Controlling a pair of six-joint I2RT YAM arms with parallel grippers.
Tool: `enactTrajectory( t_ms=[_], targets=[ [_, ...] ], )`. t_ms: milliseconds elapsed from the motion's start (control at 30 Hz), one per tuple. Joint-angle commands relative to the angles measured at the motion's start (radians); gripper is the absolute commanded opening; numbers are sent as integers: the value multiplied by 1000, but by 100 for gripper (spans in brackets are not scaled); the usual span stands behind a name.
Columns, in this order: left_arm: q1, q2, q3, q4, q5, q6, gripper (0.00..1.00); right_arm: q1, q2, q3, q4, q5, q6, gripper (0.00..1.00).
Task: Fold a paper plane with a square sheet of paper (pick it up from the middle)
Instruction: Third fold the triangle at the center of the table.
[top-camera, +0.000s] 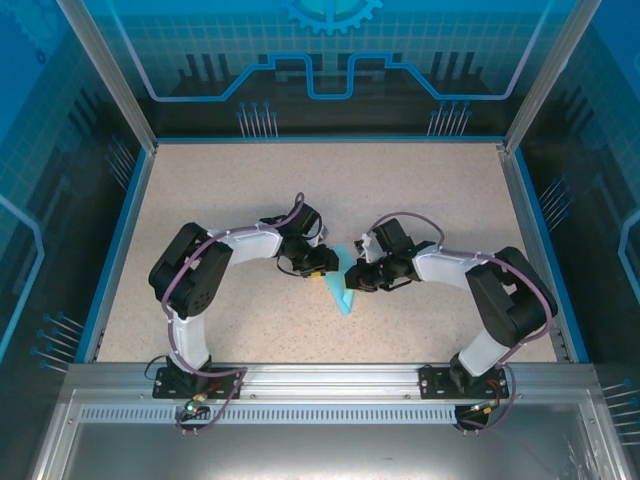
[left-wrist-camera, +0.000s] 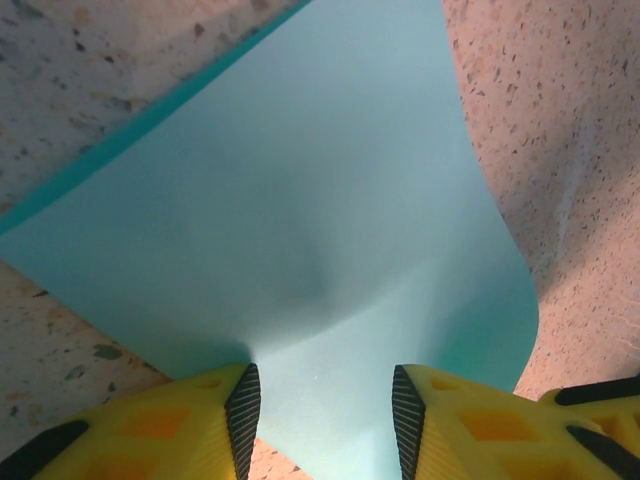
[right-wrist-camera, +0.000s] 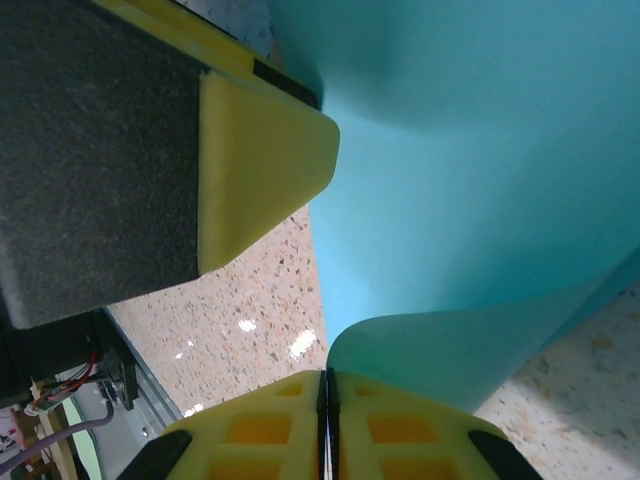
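Note:
The light-blue square sheet of paper (top-camera: 345, 292) is partly folded and lifted in the middle of the table, between my two grippers. My right gripper (right-wrist-camera: 327, 400) is shut on a curled edge of the sheet (right-wrist-camera: 480, 150), the jaws pressed together with the paper pinched between them. My left gripper (left-wrist-camera: 325, 420) stands open, its yellow fingers well apart with the sheet (left-wrist-camera: 300, 200) spreading out in front of and between them. In the top view the left gripper (top-camera: 325, 268) and right gripper (top-camera: 358, 275) face each other closely. One left finger (right-wrist-camera: 265, 150) looms beside the paper in the right wrist view.
The speckled beige table (top-camera: 250, 200) is bounded by blue-edged walls and a metal rail (top-camera: 320, 375) at the near edge. Both arm bases sit on that rail.

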Motion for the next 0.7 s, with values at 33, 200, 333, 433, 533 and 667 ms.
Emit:
enactTrajectory(
  t_ms=[33, 200, 333, 433, 533, 667],
  targets=[
    [2, -12, -7, -4, 26, 2, 43, 13, 29, 33, 42, 8, 31, 12],
    [5, -34, -3, -13, 28, 0, 43, 20, 67, 50, 54, 13, 43, 12],
    [11, -52, 1, -19, 33, -4, 43, 23, 86, 64, 39, 33, 34, 12],
    [20, -62, 6, -23, 39, -5, 43, 24, 100, 74, 38, 34, 34, 12],
    [25, -66, 14, -27, 46, -6, 43, 27, 114, 79, 36, 39, 30, 12],
    [36, -64, 22, -36, 45, -1, 43, 31, 127, 87, 29, 46, 23, 13]
  ],
)
